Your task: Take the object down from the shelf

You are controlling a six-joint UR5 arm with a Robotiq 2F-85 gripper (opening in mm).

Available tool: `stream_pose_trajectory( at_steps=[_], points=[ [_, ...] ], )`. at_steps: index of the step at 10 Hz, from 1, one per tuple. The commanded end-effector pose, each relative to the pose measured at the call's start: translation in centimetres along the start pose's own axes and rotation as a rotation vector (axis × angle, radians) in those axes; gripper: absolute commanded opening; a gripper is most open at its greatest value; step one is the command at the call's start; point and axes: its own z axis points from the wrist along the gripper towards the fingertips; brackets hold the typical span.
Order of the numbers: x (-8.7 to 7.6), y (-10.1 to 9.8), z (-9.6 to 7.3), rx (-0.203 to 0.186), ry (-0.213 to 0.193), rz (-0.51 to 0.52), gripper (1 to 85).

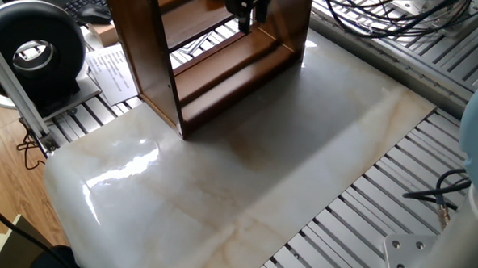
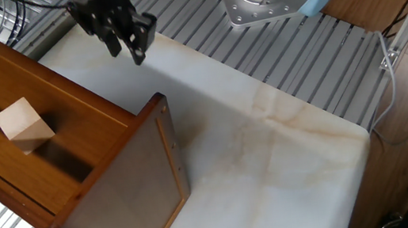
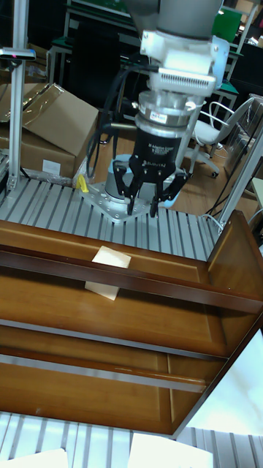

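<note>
You see the shelf [image 2: 72, 140] standing at one end of the desk [image 2: 274, 160]. The object [image 2: 23, 123] sits on an upper board inside the shelf. The tool [image 2: 127, 41] hangs above the shelf's top edge, well apart from the object. A cardboard box [image 3: 51, 128] lies behind the shelf.

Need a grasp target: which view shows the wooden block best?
The other fixed view: the wooden block sits unobstructed on the top board of the shelf. In the tall fixed view the block is partly hidden behind a board edge. One fixed view does not clearly show it.
</note>
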Motion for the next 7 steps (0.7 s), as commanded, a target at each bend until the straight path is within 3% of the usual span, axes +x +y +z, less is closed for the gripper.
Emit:
stream_pose_trajectory(
  at_steps=[1, 2, 3, 5, 7],
  points=[
    [-0.5, -0.5, -0.9, 0.010, -0.028, 0.066, 43.7],
    [-1.6, -1.1, -0.9, 0.029, -0.070, 0.067, 43.3],
    [-2.6, -1.3, -1.2, 0.022, -0.088, 0.033, 48.3],
    [-4.5, -3.1, -2.1, 0.002, -0.029, 0.014, 49.3],
    [-5.1, -3.9, -2.4, -0.011, -0.019, -0.013, 50.7]
  ],
)
